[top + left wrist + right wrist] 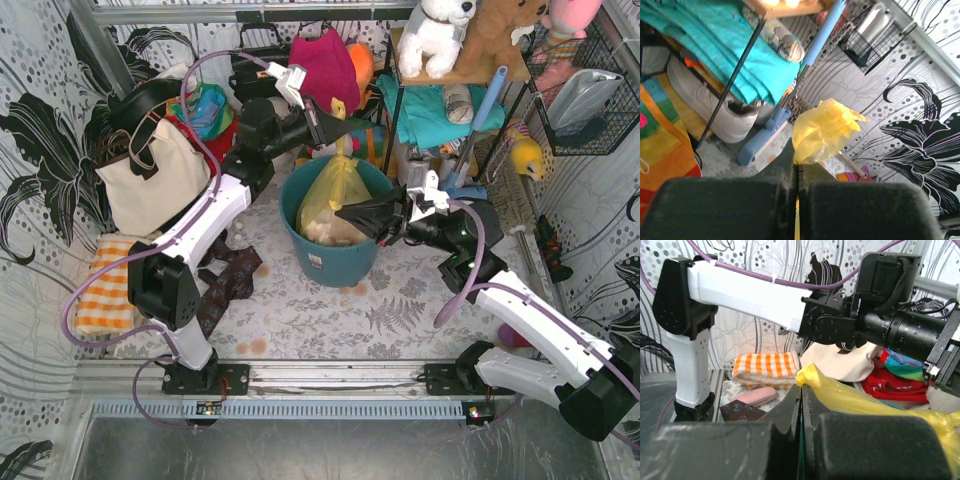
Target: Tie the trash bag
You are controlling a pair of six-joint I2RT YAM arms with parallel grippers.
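The yellow trash bag [335,205] sits in the round teal bin [335,265], with pale crumpled paper showing through. My left gripper [345,127] is shut on one upper flap of the bag, which pokes out past the tips in the left wrist view [825,131]. My right gripper [345,212] is shut on another part of the bag's top at the side; in the right wrist view the yellow plastic [840,392] bunches at the tips. The left arm [750,295] crosses above.
A cream canvas tote [150,180] stands at the back left, an orange checked towel [105,285] at the left edge, dark patterned cloth [230,280] by the left arm. A shelf rack [450,110] with teal cloth and plush toys stands behind the bin.
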